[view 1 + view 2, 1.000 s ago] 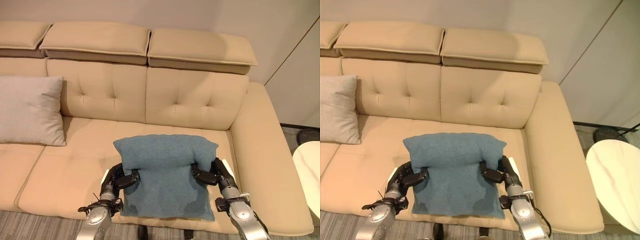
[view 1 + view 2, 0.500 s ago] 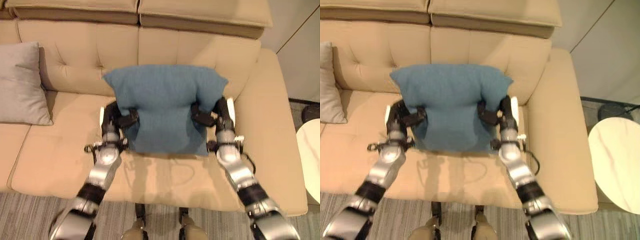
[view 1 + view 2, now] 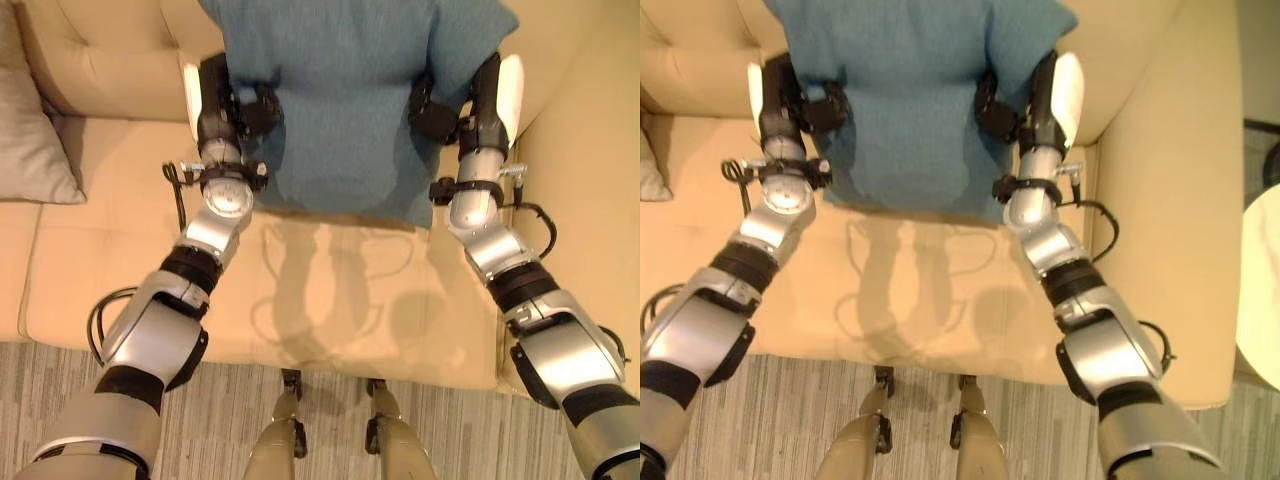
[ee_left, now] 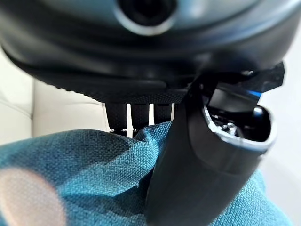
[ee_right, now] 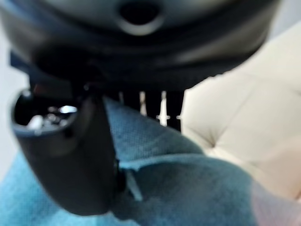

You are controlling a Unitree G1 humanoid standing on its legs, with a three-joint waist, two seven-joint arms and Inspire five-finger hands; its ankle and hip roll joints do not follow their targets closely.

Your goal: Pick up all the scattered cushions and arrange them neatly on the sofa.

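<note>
Teal cushion (image 3: 345, 90) top cut off; left hand (image 3: 235, 105), right hand (image 3: 450, 105) fingers clamped on it.

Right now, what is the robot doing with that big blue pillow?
It is holding the blue cushion up in both hands, the left hand on one side and the right hand on the other, with thumbs and fingers pinching the fabric. The cushion hangs over the beige sofa, in front of its backrest. A grey cushion lies further along the sofa on the robot's left.
</note>
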